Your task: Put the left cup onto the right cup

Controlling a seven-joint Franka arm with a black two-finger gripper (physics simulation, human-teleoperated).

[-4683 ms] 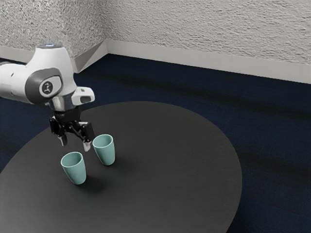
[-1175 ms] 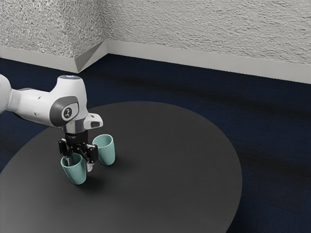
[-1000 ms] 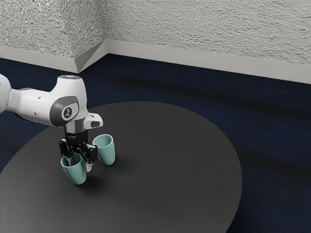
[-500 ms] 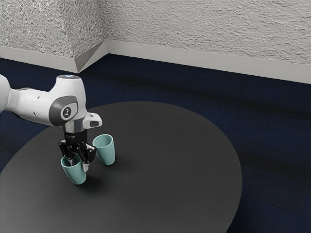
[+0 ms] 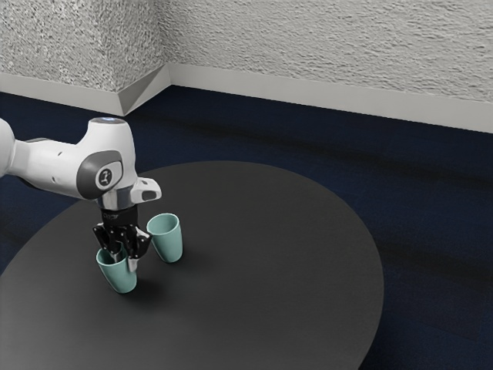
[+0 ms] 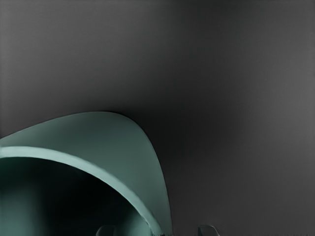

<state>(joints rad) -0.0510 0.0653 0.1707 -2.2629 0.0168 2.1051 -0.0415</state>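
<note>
Under the gripper (image 5: 123,260), the left cup (image 5: 117,279) stands upright on the table (image 5: 277,262).
Fingers are apart on either side of its rim wall; the right cup (image 5: 166,239) stands just beside, toward the exterior view's right.

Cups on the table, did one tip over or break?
No, nothing looks wrong. The near cup and the far cup both stand upright on the table, apart, unbroken. The gripper is at the near cup's rim.

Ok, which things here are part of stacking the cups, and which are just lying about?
In the job: left cup, second cup, gripper.
Just surroundings: round table, blue floor, wall.
</note>
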